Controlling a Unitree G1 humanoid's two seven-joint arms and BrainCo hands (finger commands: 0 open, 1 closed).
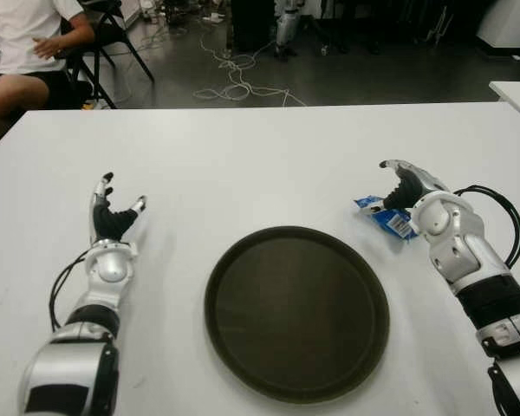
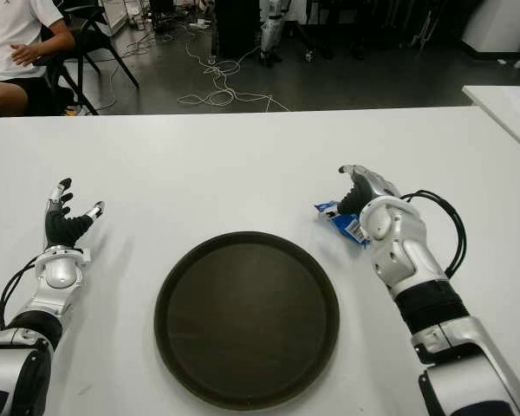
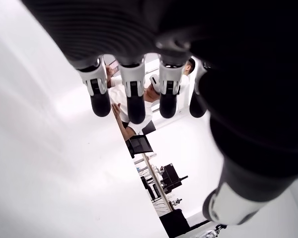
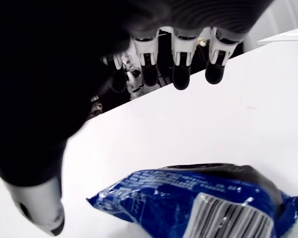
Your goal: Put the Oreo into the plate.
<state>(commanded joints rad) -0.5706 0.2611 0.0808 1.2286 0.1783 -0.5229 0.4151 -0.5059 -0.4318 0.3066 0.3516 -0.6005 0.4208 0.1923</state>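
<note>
The Oreo [image 1: 383,216] is a small blue packet with a barcode, lying flat on the white table [image 1: 243,165] just off the right side of the plate. The plate [image 1: 295,312] is a round dark tray at the middle front, with nothing on it. My right hand [image 1: 397,186] hovers over the packet's far-right end with fingers spread; in the right wrist view the Oreo packet [image 4: 198,198] lies beneath the fingers [image 4: 181,74] and the thumb, ungrasped. My left hand [image 1: 113,204] shows left of the plate, fingers open and holding nothing.
A seated person [image 1: 22,43] and a black chair [image 1: 113,35] are beyond the table's far left corner. Cables [image 1: 234,82] trail on the floor behind. Another white table [image 1: 516,91] edges in at the far right.
</note>
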